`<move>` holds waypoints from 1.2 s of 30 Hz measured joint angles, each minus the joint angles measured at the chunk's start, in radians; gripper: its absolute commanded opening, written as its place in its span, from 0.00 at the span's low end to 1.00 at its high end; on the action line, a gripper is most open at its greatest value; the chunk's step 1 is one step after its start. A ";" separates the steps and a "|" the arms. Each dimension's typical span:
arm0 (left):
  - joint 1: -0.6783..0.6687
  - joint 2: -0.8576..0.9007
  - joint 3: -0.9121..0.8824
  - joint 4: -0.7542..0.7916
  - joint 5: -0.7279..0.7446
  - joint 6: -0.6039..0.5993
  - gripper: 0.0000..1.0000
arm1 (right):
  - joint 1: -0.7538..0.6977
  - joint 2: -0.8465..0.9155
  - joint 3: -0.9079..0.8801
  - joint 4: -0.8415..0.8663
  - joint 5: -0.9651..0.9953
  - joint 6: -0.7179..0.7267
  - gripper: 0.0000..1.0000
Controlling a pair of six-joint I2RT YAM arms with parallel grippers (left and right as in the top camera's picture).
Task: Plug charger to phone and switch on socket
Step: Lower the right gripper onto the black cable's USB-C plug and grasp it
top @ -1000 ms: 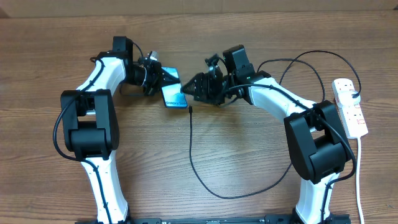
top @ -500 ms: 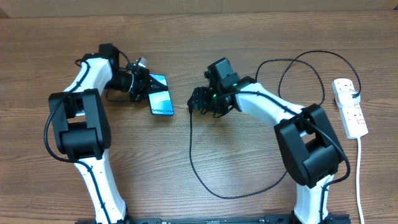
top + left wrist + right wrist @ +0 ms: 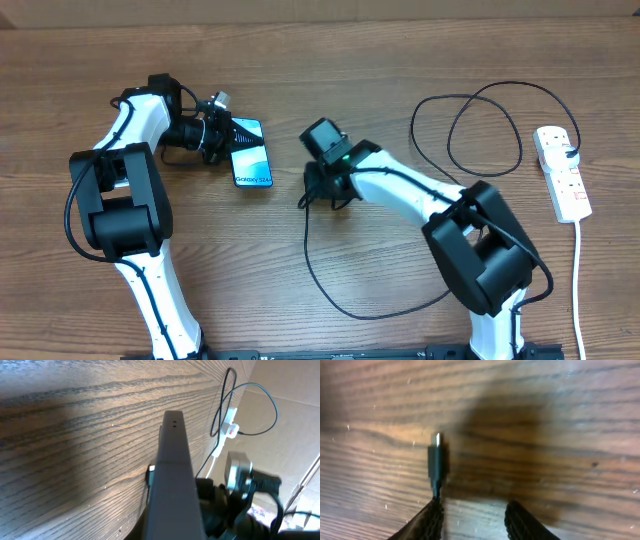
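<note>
The phone (image 3: 251,153), its light blue screen lit and facing up, is held at its far end by my left gripper (image 3: 222,135), which is shut on it. In the left wrist view the phone (image 3: 172,475) shows edge-on as a grey slab above the wood. The charger's thin black cable (image 3: 330,295) loops across the table. Its connector tip (image 3: 436,462) lies on the wood just ahead of one finger (image 3: 422,522) of my right gripper (image 3: 472,510). The jaws stand open, with bare wood between them. Seen from overhead, the right gripper (image 3: 312,190) hangs low, right of the phone.
The white socket (image 3: 562,175) with red switches lies at the far right, and the charger's plug end reaches it. Its white lead (image 3: 578,290) runs toward the front edge. The cable makes a wide loop (image 3: 480,110) at the back right.
My left arm has drawn the phone to the left. My right gripper has moved left and down to the connector tip, and its jaws have narrowed.
</note>
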 measured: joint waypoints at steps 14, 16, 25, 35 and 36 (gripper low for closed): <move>0.000 0.000 0.000 0.004 0.001 0.001 0.04 | 0.081 0.000 -0.001 0.104 0.184 0.015 0.17; 0.000 0.000 0.000 0.008 0.001 0.001 0.04 | 0.072 0.000 -0.001 0.105 0.175 0.014 0.16; 0.000 0.000 0.000 0.018 0.002 0.001 0.04 | 0.041 0.000 0.000 0.137 0.047 -0.018 0.22; 0.000 0.000 0.000 0.019 0.002 0.001 0.04 | 0.042 0.026 0.000 0.169 -0.012 -0.030 0.24; 0.000 0.000 0.000 0.019 0.002 0.001 0.04 | 0.042 0.028 -0.001 0.171 -0.013 -0.031 0.24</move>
